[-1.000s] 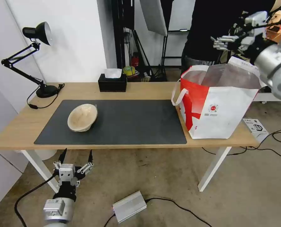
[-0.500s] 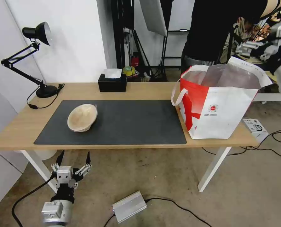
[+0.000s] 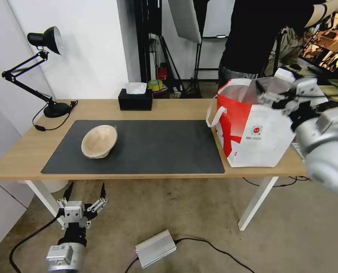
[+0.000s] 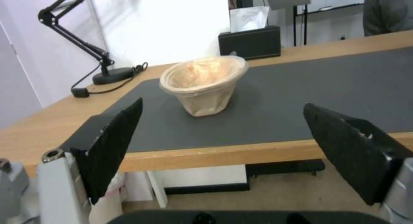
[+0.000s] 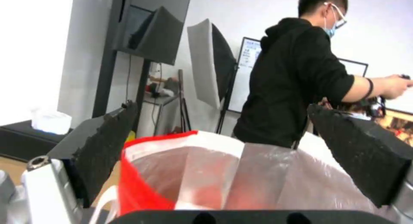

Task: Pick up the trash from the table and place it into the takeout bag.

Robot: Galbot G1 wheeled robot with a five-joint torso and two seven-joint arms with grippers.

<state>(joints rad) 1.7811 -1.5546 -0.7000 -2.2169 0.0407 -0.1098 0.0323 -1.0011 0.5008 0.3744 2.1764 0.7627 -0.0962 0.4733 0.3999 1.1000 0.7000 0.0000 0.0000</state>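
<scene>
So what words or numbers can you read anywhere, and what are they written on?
No text here can be read.
Takeout bag: a small round red logo with tiny lines of print beneath, too small to read.
Small white box on the floor behind the bag: print too small to read.
Whiteboard behind the person: writing too blurred to read.

My arms are silver-grey metal, each gripper has black ridged fingers, black cable trailing.
</scene>
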